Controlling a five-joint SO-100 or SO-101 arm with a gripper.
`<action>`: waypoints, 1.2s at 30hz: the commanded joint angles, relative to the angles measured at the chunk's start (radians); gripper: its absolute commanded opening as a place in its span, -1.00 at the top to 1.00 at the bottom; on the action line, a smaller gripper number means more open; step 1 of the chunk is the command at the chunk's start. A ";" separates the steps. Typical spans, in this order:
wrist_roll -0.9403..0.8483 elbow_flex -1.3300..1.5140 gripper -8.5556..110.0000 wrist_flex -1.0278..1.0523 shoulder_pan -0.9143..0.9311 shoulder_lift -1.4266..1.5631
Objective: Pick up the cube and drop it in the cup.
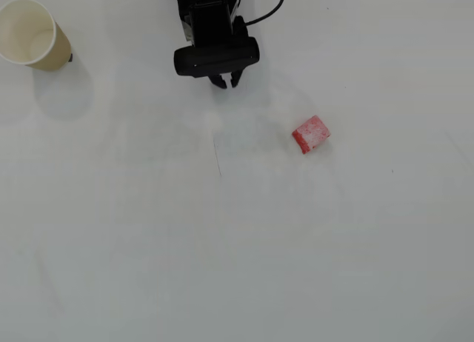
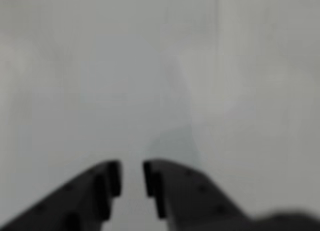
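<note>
**Cube Sits Alone on Pale Desk**

White desk fills the overhead view. At far left stands the cup, upright and empty. Near top centre, the black gripper holds nothing; the wrist view shows its fingers a narrow gap apart. The cube lies right of it, well apart from the cup.

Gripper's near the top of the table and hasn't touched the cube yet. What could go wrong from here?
1. The cube lies skewed on the table; the gripper, its jaws only narrowly apart in the wrist view, may push it away rather than straddle it.
2. The cup stands at the overhead view's far left edge, so a slightly short carry could drop the cube outside its rim or knock it over.
</note>
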 commanded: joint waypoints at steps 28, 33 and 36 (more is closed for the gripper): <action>-0.006 0.035 0.81 -0.502 0.077 0.020; -0.006 0.035 0.81 -0.529 0.074 0.020; -0.006 0.035 0.81 -0.563 0.072 0.020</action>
